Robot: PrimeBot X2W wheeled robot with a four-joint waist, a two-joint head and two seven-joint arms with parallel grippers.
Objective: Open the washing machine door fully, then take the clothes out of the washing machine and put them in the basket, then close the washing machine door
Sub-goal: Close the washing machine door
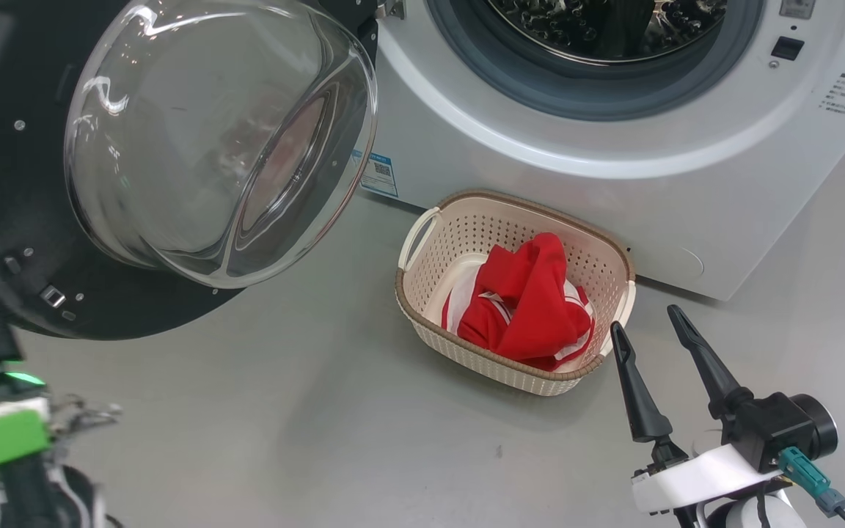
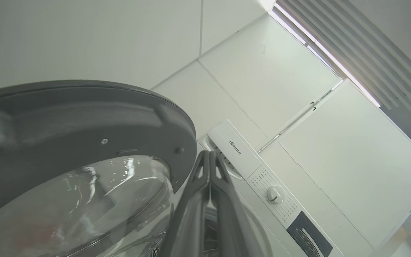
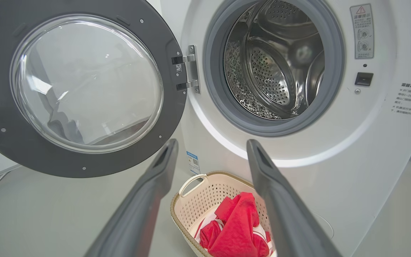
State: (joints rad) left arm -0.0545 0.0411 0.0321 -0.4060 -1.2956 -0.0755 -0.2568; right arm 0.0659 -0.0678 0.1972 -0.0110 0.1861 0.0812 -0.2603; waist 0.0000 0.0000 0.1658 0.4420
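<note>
Our left pincer [image 2: 211, 157] is closed, empty; our right pincer [image 1: 646, 319] gapes, empty (the clothes [image 1: 525, 301] lie in the basket [image 1: 466, 224]).

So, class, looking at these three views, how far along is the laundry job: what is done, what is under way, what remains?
Done: the washing machine door stands wide open, the drum looks empty, and the clothes lie in the basket. In hand: the left gripper, shut, sits beside the door's rim; the right gripper is open and empty. Left: closing the door.
</note>
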